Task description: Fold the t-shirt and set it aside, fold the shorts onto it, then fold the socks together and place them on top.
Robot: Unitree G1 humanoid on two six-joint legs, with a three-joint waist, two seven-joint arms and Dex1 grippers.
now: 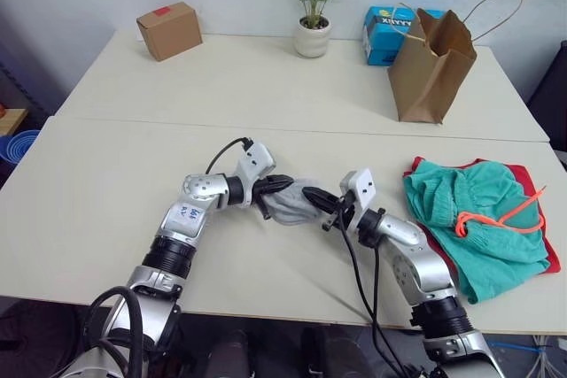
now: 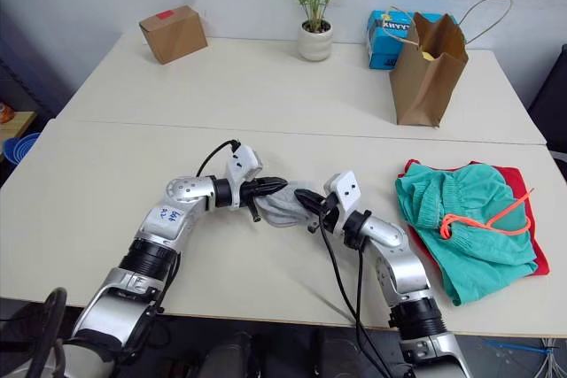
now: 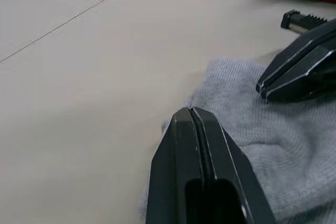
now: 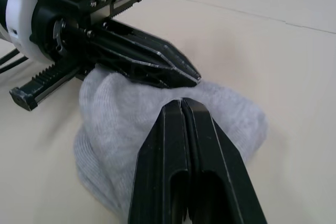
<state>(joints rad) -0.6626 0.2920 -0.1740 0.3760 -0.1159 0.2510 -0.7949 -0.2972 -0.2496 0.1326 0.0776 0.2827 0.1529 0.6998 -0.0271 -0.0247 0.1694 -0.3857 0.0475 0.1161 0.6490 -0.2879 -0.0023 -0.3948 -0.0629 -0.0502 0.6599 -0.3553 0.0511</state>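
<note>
Risk: the socks [image 1: 297, 205] were held in a soft heap between the grippers, so one sock could slide out on the lift and the pair would come apart.
Cause: each pinch seemed to catch only a fold of knit at the heap's edge; how much cloth sat between the fingers was hard to judge.
Second risk: the two grippers met almost tip to tip over the heap and could knock each other.
Left gripper [image 3: 193, 116]: fingers pressed together, tips pointing across the socks; forearm low, reaching in from the left.
Right gripper [image 4: 182, 103]: fingers likewise together on the socks' other side; elbow bent, wrist turned inward.
Shorts [image 1: 474, 219]: folded on the t-shirt [image 1: 551, 258] at the bench's right, well apart from the socks.
</note>
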